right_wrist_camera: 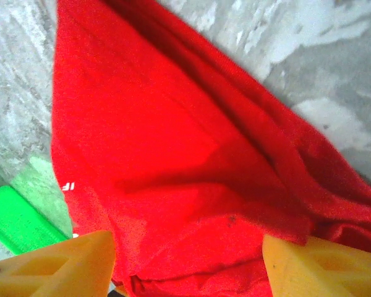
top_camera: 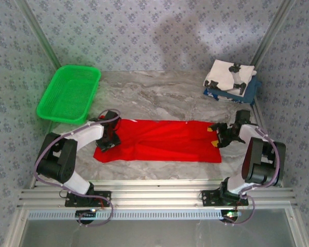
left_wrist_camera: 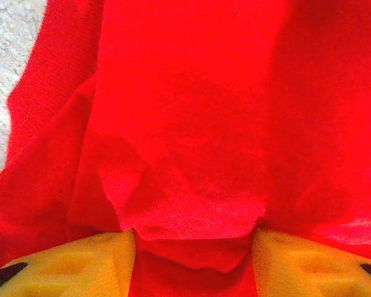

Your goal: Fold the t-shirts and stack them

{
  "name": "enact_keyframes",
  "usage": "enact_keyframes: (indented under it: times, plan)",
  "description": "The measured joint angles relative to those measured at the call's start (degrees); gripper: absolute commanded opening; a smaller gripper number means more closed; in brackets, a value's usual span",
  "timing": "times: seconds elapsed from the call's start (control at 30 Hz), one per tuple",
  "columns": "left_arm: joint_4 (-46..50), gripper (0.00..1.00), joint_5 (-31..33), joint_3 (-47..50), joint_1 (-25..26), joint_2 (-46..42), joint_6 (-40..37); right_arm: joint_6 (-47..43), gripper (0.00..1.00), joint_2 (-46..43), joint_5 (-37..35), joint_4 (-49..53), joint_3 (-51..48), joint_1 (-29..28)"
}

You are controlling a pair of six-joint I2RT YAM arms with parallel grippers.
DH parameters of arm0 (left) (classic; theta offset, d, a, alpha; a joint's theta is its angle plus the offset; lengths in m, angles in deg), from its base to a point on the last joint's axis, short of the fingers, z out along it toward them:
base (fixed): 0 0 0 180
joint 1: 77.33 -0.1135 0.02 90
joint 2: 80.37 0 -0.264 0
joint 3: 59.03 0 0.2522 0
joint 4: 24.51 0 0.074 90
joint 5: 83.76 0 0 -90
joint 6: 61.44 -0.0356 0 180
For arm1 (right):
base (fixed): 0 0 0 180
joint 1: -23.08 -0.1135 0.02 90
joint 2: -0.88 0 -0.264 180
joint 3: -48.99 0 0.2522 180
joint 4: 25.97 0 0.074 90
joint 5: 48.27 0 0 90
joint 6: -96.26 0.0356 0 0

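From above, the bright red cotton t-shirt [top_camera: 159,140] lies as a long band across the marbled grey counter [top_camera: 165,98]. That looks like a lengthwise fold already made, with an end-to-end fold next. The left fingers [top_camera: 105,145] sit on its left end and the right fingers [top_camera: 214,143] on its right end, so the cloth can be lifted evenly. Both arms reach forward from their bases, elbows raised and wrists bent down to the cloth. A folded white t-shirt with black marks [top_camera: 229,76] rests on a folded navy t-shirt [top_camera: 250,91] at the far right corner, likely the stack this one joins. A green plastic mesh basket [top_camera: 69,92] stands far left.

At the left wrist, the yellow fingers [left_wrist_camera: 74,263] stand apart with a raised hem of the red t-shirt [left_wrist_camera: 191,111] between them. I cannot tell whether they pinch it.

At the right wrist, the fingers [right_wrist_camera: 328,266] also stand apart over bunched red cloth [right_wrist_camera: 173,154], and they do not hold it yet.
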Motion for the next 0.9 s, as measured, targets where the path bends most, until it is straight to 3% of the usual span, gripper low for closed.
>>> enact_keyframes:
  times: [0.13,0.27,0.4,0.47,0.9]
  plan:
    - [0.00,0.51,0.00,0.00,0.00,-0.02,0.00,0.39,0.57,2.45,-0.13,-1.44,0.02,0.00]
    - [0.00,0.51,0.00,0.00,-0.07,-0.02,0.00,0.22,0.42,4.13,-0.26,-1.64,0.46,0.07]
    - [-0.13,0.51,-0.02,0.04,-0.37,-0.20,0.00,-1.05,0.11,4.90,-1.29,-1.01,1.31,0.15]
    - [-0.44,0.51,0.00,0.22,-0.59,-0.35,0.00,-1.81,0.02,5.14,-1.75,-0.48,1.64,0.28]
    - [-1.33,0.51,-0.17,0.74,-2.32,-0.76,-0.48,-11.69,0.00,3.54,-6.95,8.76,5.90,-0.02]
